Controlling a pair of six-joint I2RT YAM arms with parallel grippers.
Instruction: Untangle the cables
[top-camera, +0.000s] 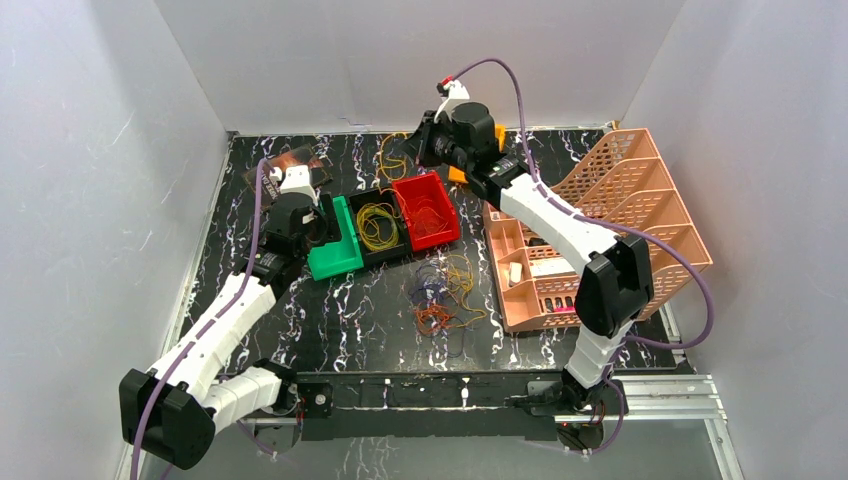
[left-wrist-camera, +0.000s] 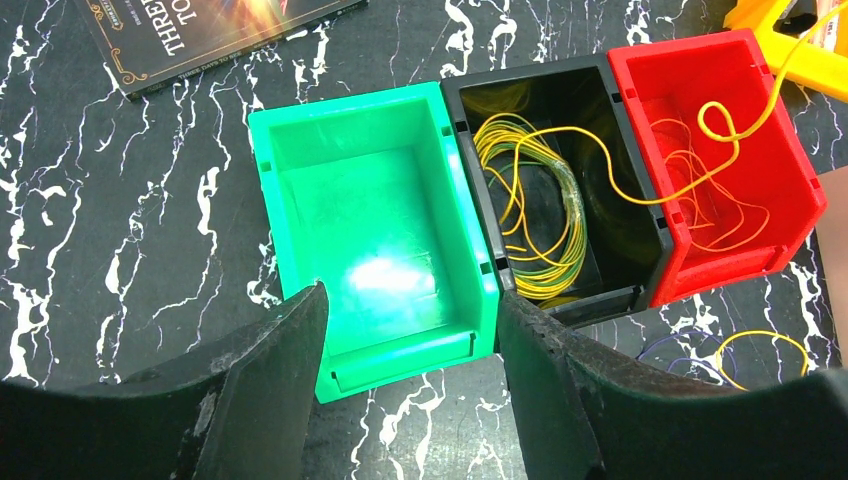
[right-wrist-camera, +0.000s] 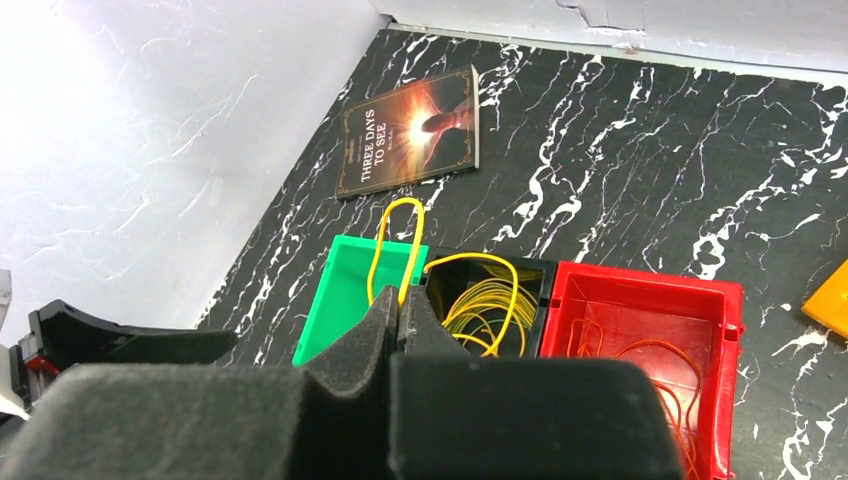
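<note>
Left tool: jaws apart, nothing between them, poised over near wall of green bin.

Right tool: clamped shut on yellow cable, raised above the row of bins; one loop standing up from the pinch, another strand arching down into black bin.

Location of cables: main tangle of orange, yellow and dark strands lying on counter, in front of the bins, well apart from both tools.

Black bin: coiled yellow wire inside. Red bin: thin orange wire inside.

Book: flat at far left of counter. Pink organiser: right of tangle.
</note>
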